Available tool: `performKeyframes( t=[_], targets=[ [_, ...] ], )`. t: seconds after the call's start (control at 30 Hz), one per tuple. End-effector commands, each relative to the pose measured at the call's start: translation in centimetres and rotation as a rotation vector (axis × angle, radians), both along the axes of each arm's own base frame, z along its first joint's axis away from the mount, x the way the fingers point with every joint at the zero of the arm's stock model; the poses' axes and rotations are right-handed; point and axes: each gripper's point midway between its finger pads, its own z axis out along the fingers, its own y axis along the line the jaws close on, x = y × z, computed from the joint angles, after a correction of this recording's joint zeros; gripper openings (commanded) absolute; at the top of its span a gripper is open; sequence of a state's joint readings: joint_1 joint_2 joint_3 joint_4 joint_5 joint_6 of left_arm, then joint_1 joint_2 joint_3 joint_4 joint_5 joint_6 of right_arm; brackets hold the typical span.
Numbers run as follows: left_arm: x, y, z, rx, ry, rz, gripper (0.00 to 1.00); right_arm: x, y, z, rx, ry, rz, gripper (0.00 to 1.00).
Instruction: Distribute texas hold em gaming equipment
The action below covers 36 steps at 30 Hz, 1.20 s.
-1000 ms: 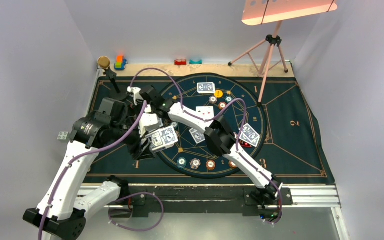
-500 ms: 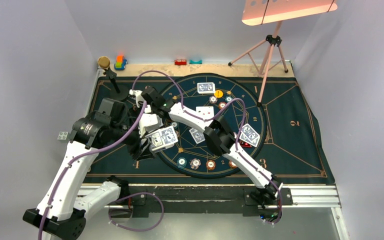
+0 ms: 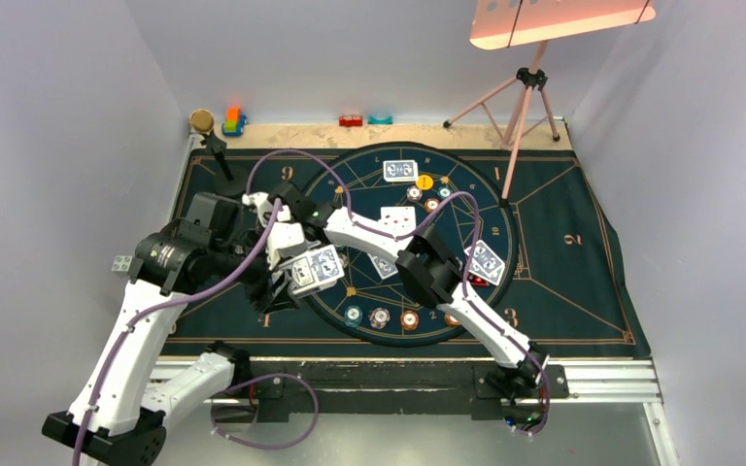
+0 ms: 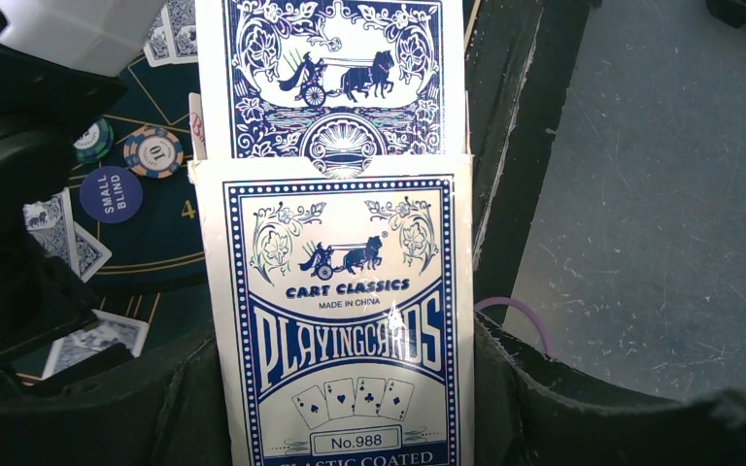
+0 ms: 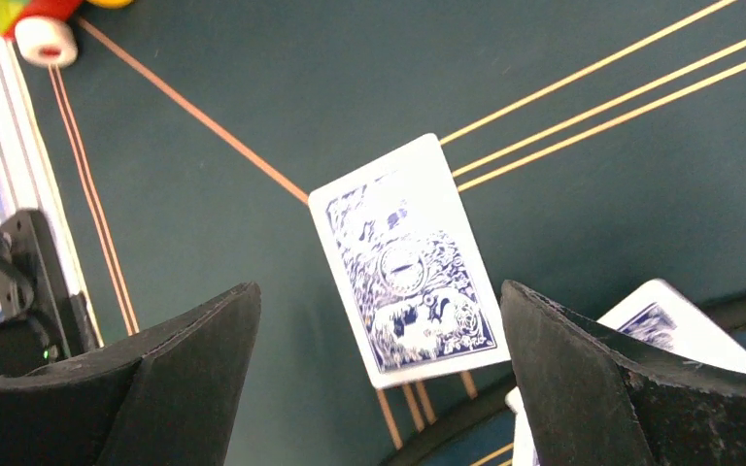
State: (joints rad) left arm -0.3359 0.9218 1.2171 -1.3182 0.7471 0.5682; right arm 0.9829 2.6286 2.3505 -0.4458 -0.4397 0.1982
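My left gripper (image 4: 345, 413) is shut on a blue-and-white playing card box (image 4: 340, 320), and blue-backed cards (image 4: 335, 73) stick out of its top; the box also shows in the top view (image 3: 317, 267). My right gripper (image 5: 379, 388) is open and empty above one face-down card (image 5: 403, 262) lying on the dark mat (image 5: 253, 97). In the top view it (image 3: 257, 202) hovers over the mat's left part. More cards (image 3: 400, 171) (image 3: 486, 260) and a row of poker chips (image 3: 379, 316) lie on the round layout. A blue "small blind" disc (image 4: 110, 192) shows in the left wrist view.
A black microphone-like stand (image 3: 216, 148) stands at the mat's far left corner. A pink tripod (image 3: 520, 107) stands at the far right. Toy blocks (image 3: 233, 121) (image 3: 351, 120) sit along the back edge. The right arm's elbow (image 3: 427, 272) hangs over the layout.
My right gripper has moved left and a little nearer over the mat's left part. The left arm with the card box has shifted slightly left.
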Motion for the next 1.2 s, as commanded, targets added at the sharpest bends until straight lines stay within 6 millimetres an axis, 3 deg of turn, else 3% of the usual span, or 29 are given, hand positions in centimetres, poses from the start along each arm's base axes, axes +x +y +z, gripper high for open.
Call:
performKeyframes(
  t=[0.0,0.1,0.43,0.53,0.67,0.8,0.9,1.03,1.17],
  targets=[
    [0.0,0.0,1.6,-0.025,-0.058,0.002,0.00,-5.1,-1.4,0.5,-0.069,0.045,0.096,0.98],
    [-0.1,0.0,1.6,-0.025,-0.058,0.000,0.00,-6.5,-1.9,1.1,-0.072,0.045,0.113,0.97],
    [-0.4,0.0,1.9,-0.030,-0.061,-0.004,0.00,-11.1,-5.4,1.9,-0.083,0.048,0.182,0.64],
    [-0.3,0.0,1.9,-0.030,-0.061,-0.004,0.00,-9.4,-5.2,3.3,-0.054,-0.026,0.134,0.66],
    [-0.2,0.0,1.9,-0.031,-0.060,-0.003,0.00,-5.7,-2.2,5.1,0.008,-0.103,0.065,0.71],
    [-0.2,0.0,2.0,-0.030,-0.061,-0.003,0.00,-3.2,0.6,5.6,0.055,-0.157,0.028,0.89],
    [-0.1,-0.1,1.9,-0.031,-0.057,-0.005,0.00,-2.6,2.1,4.9,0.062,-0.159,0.043,0.98],
    [0.1,-0.2,1.8,-0.034,-0.056,-0.009,0.00,-3.1,3.1,3.7,0.079,-0.137,0.114,0.98],
    [0.2,-0.3,1.8,-0.033,-0.045,-0.012,0.00,-2.4,3.1,2.7,0.079,-0.155,0.121,0.98]
  ],
)
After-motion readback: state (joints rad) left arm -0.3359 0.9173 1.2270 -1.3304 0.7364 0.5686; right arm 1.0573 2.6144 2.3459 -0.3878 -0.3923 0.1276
